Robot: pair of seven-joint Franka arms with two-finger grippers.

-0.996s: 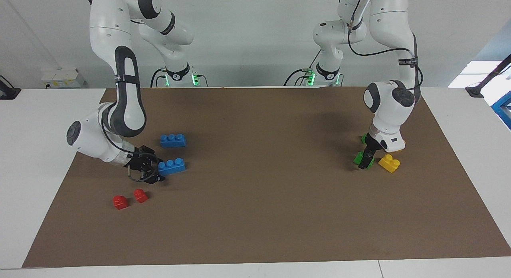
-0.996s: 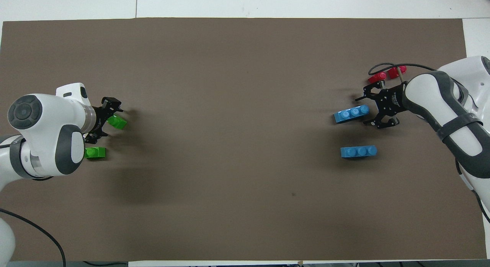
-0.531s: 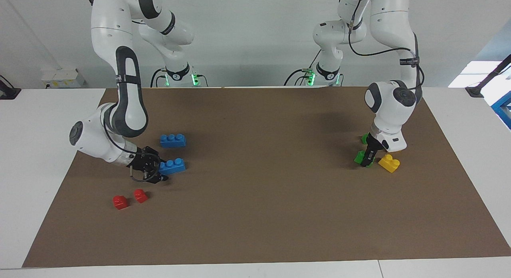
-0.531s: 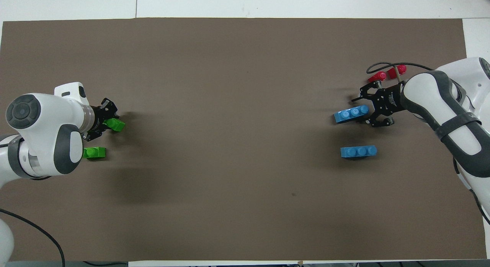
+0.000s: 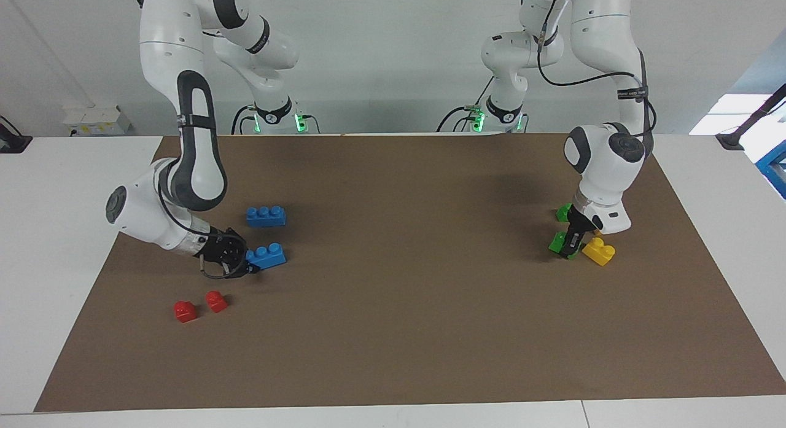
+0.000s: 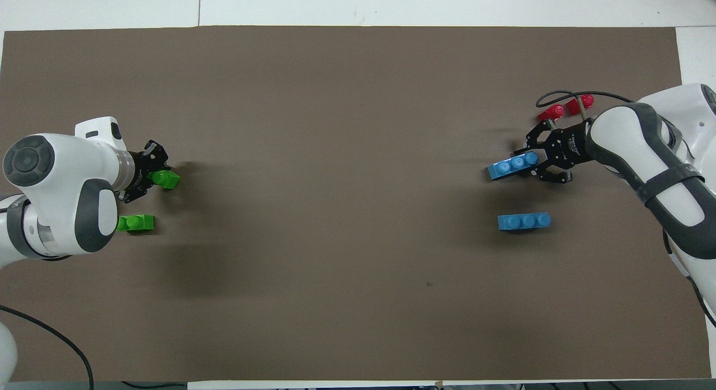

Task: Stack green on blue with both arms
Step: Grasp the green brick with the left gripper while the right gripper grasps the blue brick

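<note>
A green brick (image 5: 557, 242) lies at the left arm's end of the mat, and my left gripper (image 5: 572, 244) comes down on it from above, shut on it (image 6: 168, 179). A second green brick (image 5: 562, 213) sits closer to the robots, partly hidden by that arm. At the right arm's end, my right gripper (image 5: 245, 262) reaches down at a tilt, shut on one end of a blue brick (image 5: 267, 256) that is low at the mat. Another blue brick (image 5: 266, 216) lies free, nearer to the robots.
A yellow brick (image 5: 599, 252) lies right beside the held green brick. Two small red bricks (image 5: 185, 311) (image 5: 216, 301) sit farther from the robots than the right gripper. The brown mat (image 5: 405, 262) covers the table's middle.
Both grippers have closed: the left on the green brick, the right on the end of the blue brick. The left arm shifted slightly toward its end of the table with the green brick.
</note>
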